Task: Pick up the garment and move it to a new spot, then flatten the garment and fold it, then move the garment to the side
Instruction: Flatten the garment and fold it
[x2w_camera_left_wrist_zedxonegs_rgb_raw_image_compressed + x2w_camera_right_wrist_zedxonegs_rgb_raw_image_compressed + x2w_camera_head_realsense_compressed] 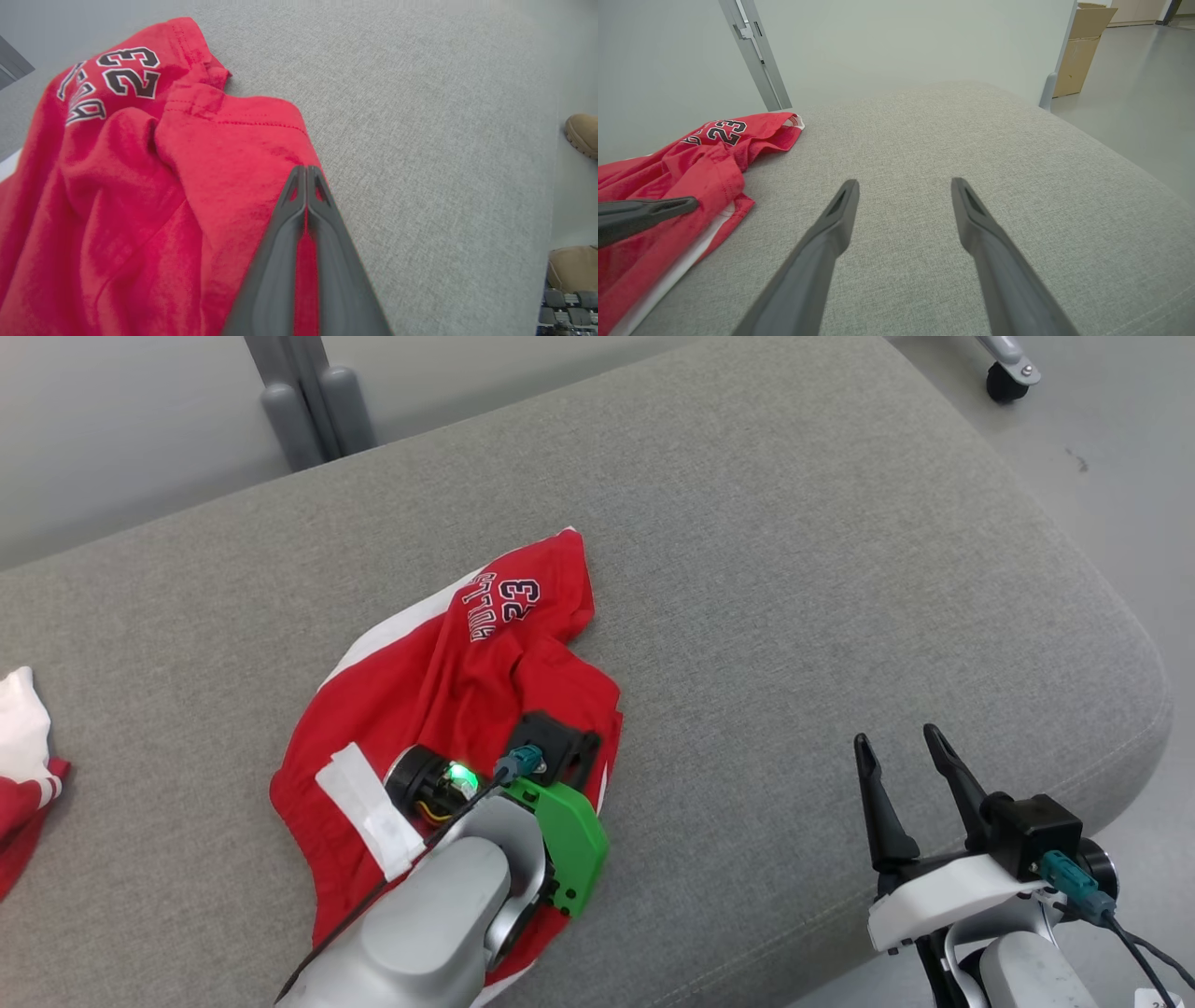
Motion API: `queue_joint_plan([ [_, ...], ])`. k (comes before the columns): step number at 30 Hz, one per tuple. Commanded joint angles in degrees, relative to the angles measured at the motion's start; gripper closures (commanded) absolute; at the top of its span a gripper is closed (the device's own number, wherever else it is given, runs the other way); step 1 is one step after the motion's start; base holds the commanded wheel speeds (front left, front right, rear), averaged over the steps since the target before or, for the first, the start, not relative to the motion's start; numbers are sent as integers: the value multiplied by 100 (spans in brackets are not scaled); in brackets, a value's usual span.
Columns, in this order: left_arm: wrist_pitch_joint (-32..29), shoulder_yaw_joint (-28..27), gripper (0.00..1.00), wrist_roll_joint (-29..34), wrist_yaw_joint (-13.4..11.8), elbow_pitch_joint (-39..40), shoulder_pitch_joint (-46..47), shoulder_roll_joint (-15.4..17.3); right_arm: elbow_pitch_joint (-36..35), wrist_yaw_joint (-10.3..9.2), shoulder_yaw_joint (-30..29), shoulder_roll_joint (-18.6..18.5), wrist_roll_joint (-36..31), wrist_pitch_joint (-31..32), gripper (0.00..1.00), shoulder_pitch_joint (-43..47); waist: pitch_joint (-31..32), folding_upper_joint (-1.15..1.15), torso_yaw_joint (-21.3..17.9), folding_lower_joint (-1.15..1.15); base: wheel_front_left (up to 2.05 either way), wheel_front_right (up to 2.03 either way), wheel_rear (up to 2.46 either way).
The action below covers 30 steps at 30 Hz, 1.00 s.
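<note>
Garment [448, 681]: one, red, edge clamped in left pincer [306, 171]; right pincer [903, 186] apart; second cloth [23, 775] at left.

Head camera high, looking down; wrist cameras low, close; all share garment [448, 691]

cushion: grey fabric cushion [794, 569] | pale wall [901, 42] | grey floor [1134, 93] | cardboard box [1083, 46]

Looks like I'm driving in some lab or test room: bare pale wall [901, 42], smooth grey floor [1134, 93], brown cardboard box [1083, 46], black caster wheel [1006, 381].
</note>
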<state>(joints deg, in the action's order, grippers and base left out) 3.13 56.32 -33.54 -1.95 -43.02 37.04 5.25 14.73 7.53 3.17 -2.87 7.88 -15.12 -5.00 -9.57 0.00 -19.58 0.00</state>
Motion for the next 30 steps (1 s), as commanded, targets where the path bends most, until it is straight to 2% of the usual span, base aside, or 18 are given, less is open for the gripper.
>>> queue_joint_plan([
  [1, 58, -53, 100, -91, 35, 47, 2, -17, -2, -8, 0, -6, -11, -4, 0, 17, 8, 0, -2, 0, 0, 0, 0],
  [10, 11, -192, 100, -604, 393, 688, -238, -91, 15, -8, -39, -6, -41, -4, 0, 71, 85, 0, -51, 0, 0, 0, 0],
  [15, -144, -164, 100, -876, 620, 1267, -476, 26, 22, -8, -50, -6, -45, -4, 0, 95, 139, 0, -93, 0, 0, 0, 0],
  [18, -312, -195, 100, -1276, 792, 1716, -663, 107, 10, -7, -73, -6, -59, -4, 0, 96, 144, 0, -106, 0, 0, 0, 0],
  [20, -377, -216, 100, -1413, 847, 1907, -724, 249, -2, -8, -88, -5, -65, -4, 0, 89, 129, 0, -110, 0, 0, 0, 0],
  [24, -315, -282, 100, -1329, 733, 1813, -694, 472, -12, -7, -83, -6, -45, -4, 0, 42, 82, 0, -130, 0, 0, 0, 0],
  [30, 6, -392, 100, -1003, 305, 1145, -415, 536, -15, -8, -41, -5, 5, -4, 0, -11, 16, 0, -177, 0, 0, 0, 0],
])
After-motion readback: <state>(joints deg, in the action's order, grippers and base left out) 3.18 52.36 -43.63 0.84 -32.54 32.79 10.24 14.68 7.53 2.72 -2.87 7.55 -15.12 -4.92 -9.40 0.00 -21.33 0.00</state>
